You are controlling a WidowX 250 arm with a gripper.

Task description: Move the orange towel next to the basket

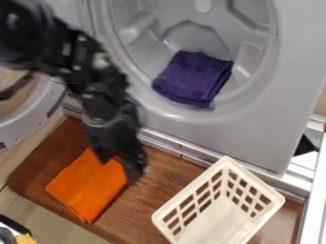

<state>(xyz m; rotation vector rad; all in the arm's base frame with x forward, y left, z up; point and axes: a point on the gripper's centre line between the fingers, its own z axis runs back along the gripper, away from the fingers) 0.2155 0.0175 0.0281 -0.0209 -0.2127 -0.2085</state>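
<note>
Hanging over the towel's upper right edge, the black gripper (pixel 119 164) has its 2 fingers spread apart, with a patch of orange visible between them and nothing visibly pinched. Whether the tips touch the cloth, I cannot tell. The orange towel (pixel 88 185) lies flat on the brown wooden surface (pixel 143 209), folded into a compact pad, to the left of the white basket (pixel 216 219) in the view, with a strip of bare wood between the 2.

It looks light and soft, with a matte nap that should grip well against the fingers; slipping seems a small worry, and nothing about it is fragile. Its limpness is the real difficulty: taken by only the top layer, the fold may open and the rest trail behind. The edge beneath the fingers seems a fair place to take hold, provided they go low enough to gather every layer. A bite nearer the middle would likely keep the pad more balanced, though the cloth would bunch. Carried by 1 edge, it will probably droop, so a modest lift and a low sideways carry should suit it, stopping short of the basket's slatted wall.
</note>
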